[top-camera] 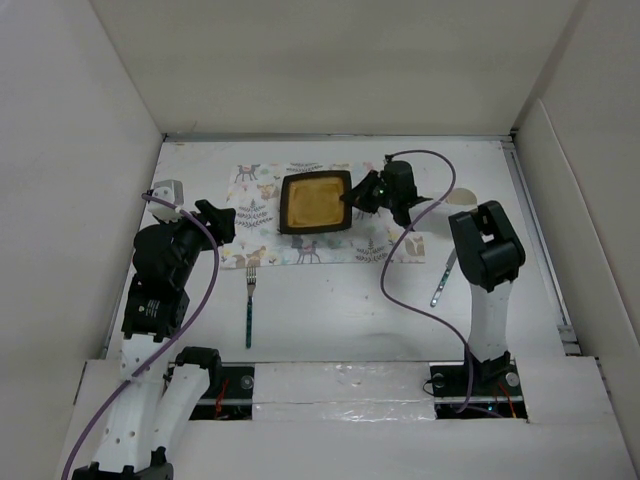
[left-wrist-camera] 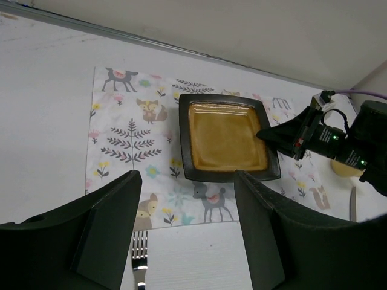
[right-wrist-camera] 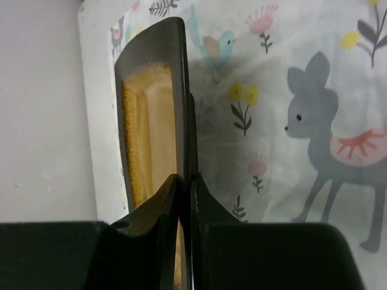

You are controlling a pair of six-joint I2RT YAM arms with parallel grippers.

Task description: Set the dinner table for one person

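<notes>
The right gripper [right-wrist-camera: 184,181] clamped the rim of the square plate [right-wrist-camera: 148,121], which it held just above the deer placemat [right-wrist-camera: 290,90] amid the walled white bench [top-camera: 330,320]. The left gripper [left-wrist-camera: 186,175] hung open at the placemat's left end; fork [top-camera: 249,305] and knife [top-camera: 441,282] lay nearer.

This is a robot lab, not a home. The white surface [top-camera: 330,310] sits inside a box of plain off-white walls [top-camera: 330,60]. Two robot arms are bolted at its near edge, the left arm [top-camera: 160,270] and the right arm [top-camera: 487,260]. Purple cables [top-camera: 384,275] loop from them. Red wires [top-camera: 503,400] show at the foot of the right arm. The homey things are few: a placemat [top-camera: 255,215] with deer on it, a brown plate [top-camera: 315,200], a fork and a knife.
</notes>
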